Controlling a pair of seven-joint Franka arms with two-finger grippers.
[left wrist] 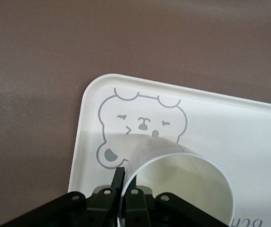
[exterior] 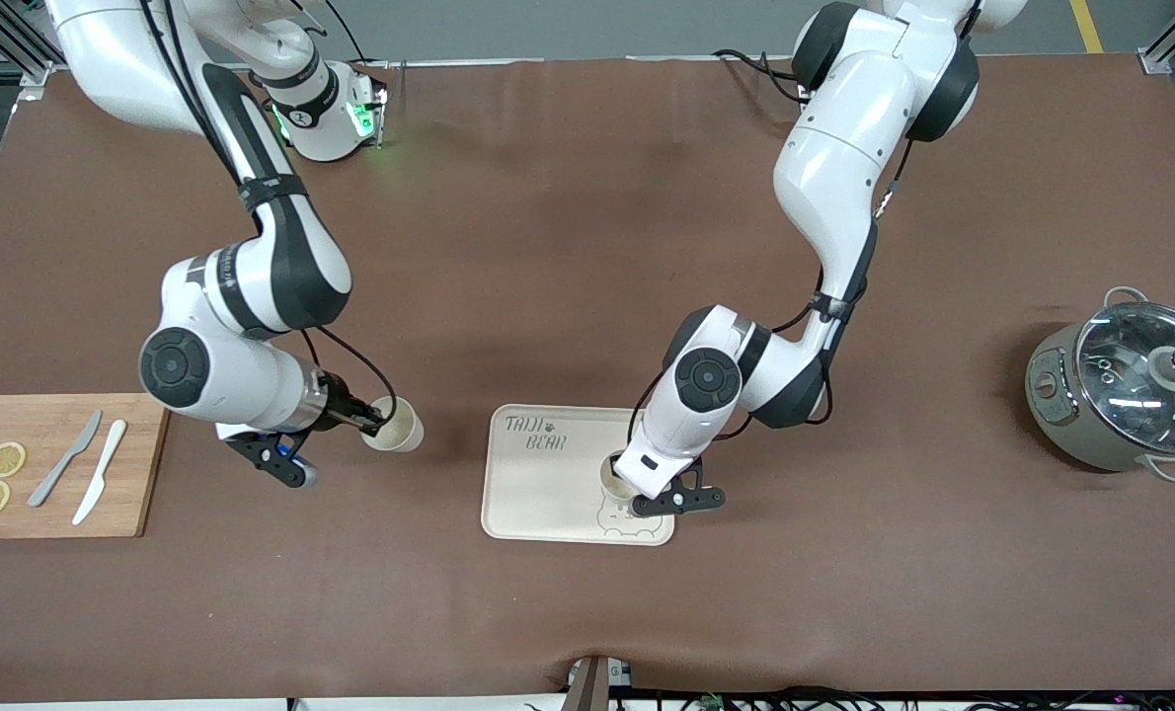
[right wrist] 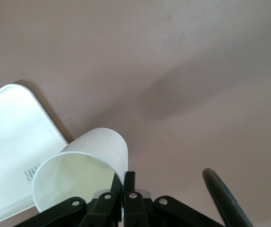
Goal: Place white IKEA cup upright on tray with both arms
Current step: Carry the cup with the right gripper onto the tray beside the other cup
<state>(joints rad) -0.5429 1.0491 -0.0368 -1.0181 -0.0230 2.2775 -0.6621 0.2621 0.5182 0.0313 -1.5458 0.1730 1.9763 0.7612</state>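
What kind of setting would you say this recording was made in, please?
Probably a robotics lab staged as a kitchen: two glossy white robot arms work at a brown-covered table bearing a wooden cutting board and a grey glass-lidded electric pot, with aluminium framing at the corners.

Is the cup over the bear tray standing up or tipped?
Upright: the cup shows its round open mouth facing up over the tray, with the left gripper pinching its rim.

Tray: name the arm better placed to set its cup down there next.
Left. Its tool already holds a cup by the rim over the tray. The right tool holds its cup over bare table, short of the tray.
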